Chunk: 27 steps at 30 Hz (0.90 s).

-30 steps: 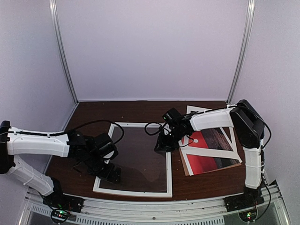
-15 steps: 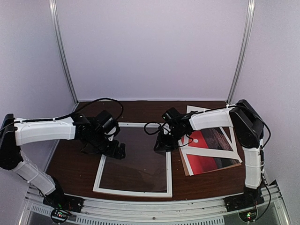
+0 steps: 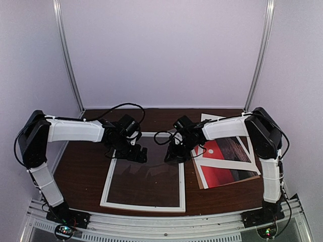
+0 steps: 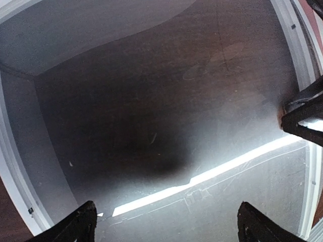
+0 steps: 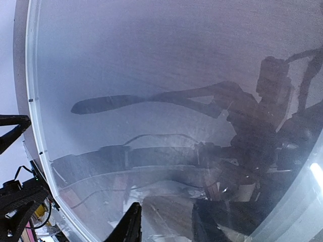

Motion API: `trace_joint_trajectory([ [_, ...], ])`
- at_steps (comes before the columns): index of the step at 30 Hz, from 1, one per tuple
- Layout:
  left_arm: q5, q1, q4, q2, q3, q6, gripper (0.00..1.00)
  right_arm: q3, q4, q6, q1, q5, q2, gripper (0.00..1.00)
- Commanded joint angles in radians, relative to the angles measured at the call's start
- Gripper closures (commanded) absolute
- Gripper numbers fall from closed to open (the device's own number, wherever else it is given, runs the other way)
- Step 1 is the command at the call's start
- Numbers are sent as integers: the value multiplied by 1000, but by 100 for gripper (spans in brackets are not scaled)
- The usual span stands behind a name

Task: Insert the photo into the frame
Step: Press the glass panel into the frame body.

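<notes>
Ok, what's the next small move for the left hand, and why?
Probably lower the open left hand onto the clear pane in the frame to steady it. It hovers over the frame's far end, while the right hand sits at its right rail; the photo lies to the right under a white mat.

The frame lay flat on the table, lower centre of the top view. The photo lay just right of it — under a mat. Left gripper and right gripper stood over the frame's upper corners.
</notes>
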<state>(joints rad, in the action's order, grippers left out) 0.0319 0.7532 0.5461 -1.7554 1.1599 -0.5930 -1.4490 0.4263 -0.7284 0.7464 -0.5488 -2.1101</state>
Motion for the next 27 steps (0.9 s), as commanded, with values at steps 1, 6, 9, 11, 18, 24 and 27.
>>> trace_joint_trajectory([
  [1,39,-9,-54,-40,46,28,2,-19,-14,9,8,-13,-14,65],
  [6,43,-10,-62,-67,47,31,2,-19,-15,8,8,-15,-15,64],
  [9,46,-10,-74,-84,37,29,3,-20,-15,7,7,-16,-16,64],
  [11,45,-9,-80,-92,31,27,2,-19,-14,7,7,-17,-17,64],
  [18,40,-9,-92,-107,17,28,2,-21,-3,8,6,-15,-14,62],
  [24,37,-9,-100,-109,-2,28,2,-28,15,14,4,-12,-13,60],
  [27,34,-10,-104,-110,-12,26,2,-27,25,18,2,-7,-8,59],
])
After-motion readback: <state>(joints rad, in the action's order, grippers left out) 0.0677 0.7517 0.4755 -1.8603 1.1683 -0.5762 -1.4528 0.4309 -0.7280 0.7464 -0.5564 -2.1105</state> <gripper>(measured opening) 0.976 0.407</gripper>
